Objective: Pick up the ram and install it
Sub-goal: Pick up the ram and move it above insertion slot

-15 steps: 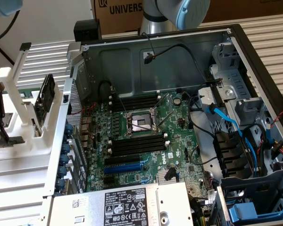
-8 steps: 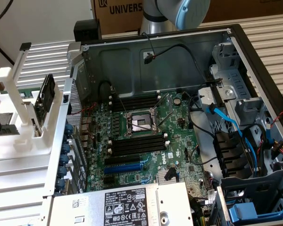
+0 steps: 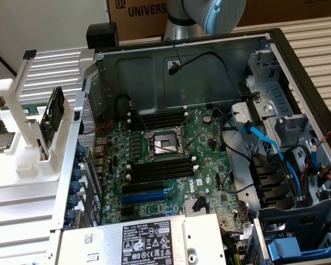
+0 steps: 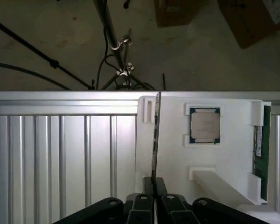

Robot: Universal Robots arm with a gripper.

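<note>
The ram (image 4: 155, 135) is a long, thin dark board standing on its edge in a white holder (image 4: 224, 158). In the exterior view the ram (image 3: 54, 113) stands at the left, outside the open computer case. My gripper (image 4: 154, 183) is in line with the stick, its two fingers pressed together. The stick's end runs up to the fingertips in the picture; I cannot tell whether they touch it. Black memory slots (image 3: 160, 170) lie on the green motherboard (image 3: 209, 160) beside the processor socket (image 3: 163, 144).
A loose processor chip (image 4: 205, 126) lies in the holder, with another green stick with a white label (image 4: 259, 144) beyond it. The arm's elbow (image 3: 209, 14) hangs over the case's back wall. Blue cables (image 3: 270, 149), drive bays and the power supply (image 3: 149, 240) crowd the case.
</note>
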